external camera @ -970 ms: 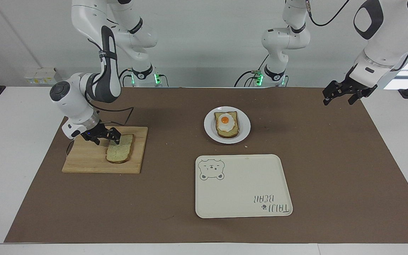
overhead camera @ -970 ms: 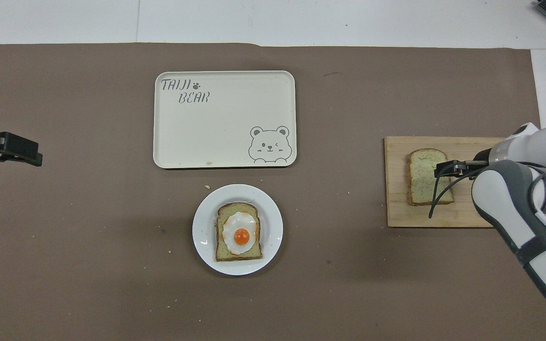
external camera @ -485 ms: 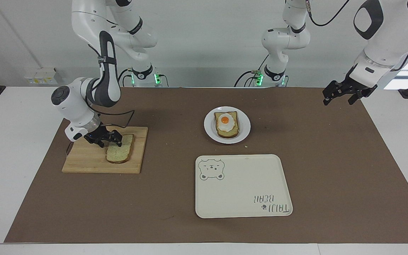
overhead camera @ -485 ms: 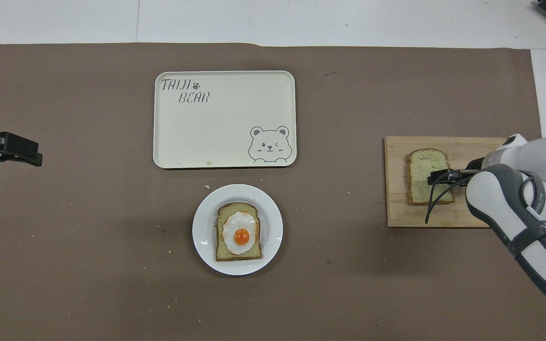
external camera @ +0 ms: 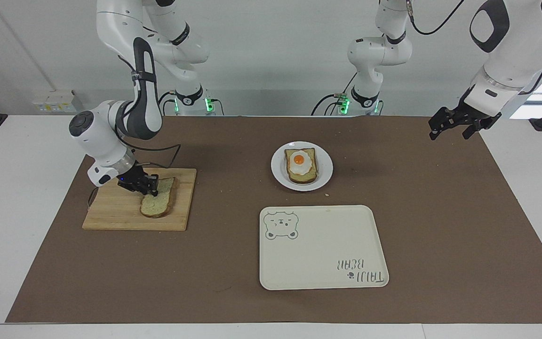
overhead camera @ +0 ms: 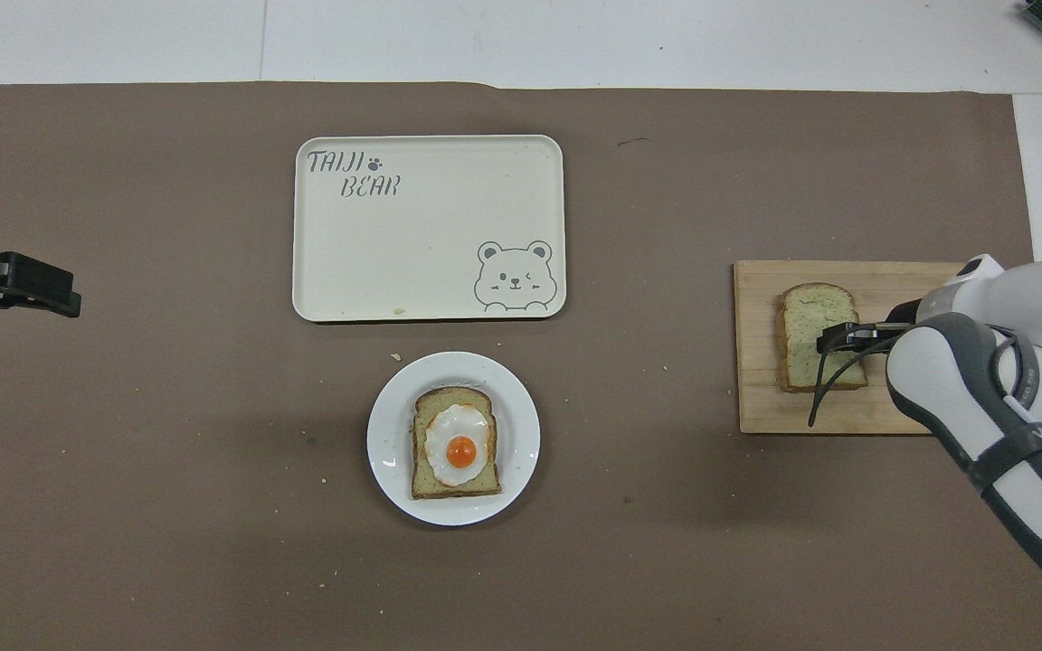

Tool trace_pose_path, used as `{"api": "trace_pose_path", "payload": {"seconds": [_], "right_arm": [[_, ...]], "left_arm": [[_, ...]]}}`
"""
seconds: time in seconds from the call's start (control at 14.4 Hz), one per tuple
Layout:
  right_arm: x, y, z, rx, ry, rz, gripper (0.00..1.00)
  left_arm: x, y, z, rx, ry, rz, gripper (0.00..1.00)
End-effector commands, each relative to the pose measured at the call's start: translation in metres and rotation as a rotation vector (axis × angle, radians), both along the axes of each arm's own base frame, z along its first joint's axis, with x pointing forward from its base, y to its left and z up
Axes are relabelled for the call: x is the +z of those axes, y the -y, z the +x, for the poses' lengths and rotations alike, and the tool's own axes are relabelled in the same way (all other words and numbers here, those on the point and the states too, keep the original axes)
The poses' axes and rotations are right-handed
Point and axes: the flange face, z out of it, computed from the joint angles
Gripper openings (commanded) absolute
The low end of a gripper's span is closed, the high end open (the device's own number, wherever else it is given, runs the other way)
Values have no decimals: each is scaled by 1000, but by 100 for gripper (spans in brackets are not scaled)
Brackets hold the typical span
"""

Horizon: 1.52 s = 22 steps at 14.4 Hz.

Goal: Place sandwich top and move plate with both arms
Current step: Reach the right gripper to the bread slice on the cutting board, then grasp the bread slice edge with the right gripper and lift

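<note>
While nipped on one edge by the shut right gripper [external camera: 152, 188], plain speckled brown bread slice, the sandwich top [external camera: 159, 203], lying on the wooden cutting board [external camera: 111, 212]. Pick step in hand. Next: lift, carry over to egg-topped slice [external camera: 301, 165] on small round white plate [external camera: 278, 165]. Waiting wide open toward table's other end: left gripper [external camera: 454, 125], empty.

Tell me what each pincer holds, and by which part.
Right pincer grips the plain speckled bread slice on the wooden board by its long edge. Left pincer holds nothing.
</note>
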Motion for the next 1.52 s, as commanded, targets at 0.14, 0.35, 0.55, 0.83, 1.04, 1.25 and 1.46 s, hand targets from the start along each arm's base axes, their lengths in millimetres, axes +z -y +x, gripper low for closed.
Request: {"api": "trace_pose_path", "payload": {"seconds": [0.14,0.35,0.55,0.83,1.04,1.25,1.46], "right_arm": [[-12,2,-2,-39,-10,7,0],[-11,3,-1,-38,-15,10,0],[11,1,9,-24,-4,18,0],[56,-9,20,9,20,31,0],[93,-29,25,46,28,42,0],[109,-74,33,63,5,50,0],[110,-155,30,-23,-13,30,0]], "left_arm": [[3,0,-8,6,-6,-4,100],[3,0,-8,6,-8,-4,100],[3,0,-8,6,-6,-4,100],[3,0,-8,6,-6,-4,100],[3,0,-8,6,-6,-4,100],[3,0,-8,6,-6,-4,100],[3,0,-8,6,-6,-4,100]]}}
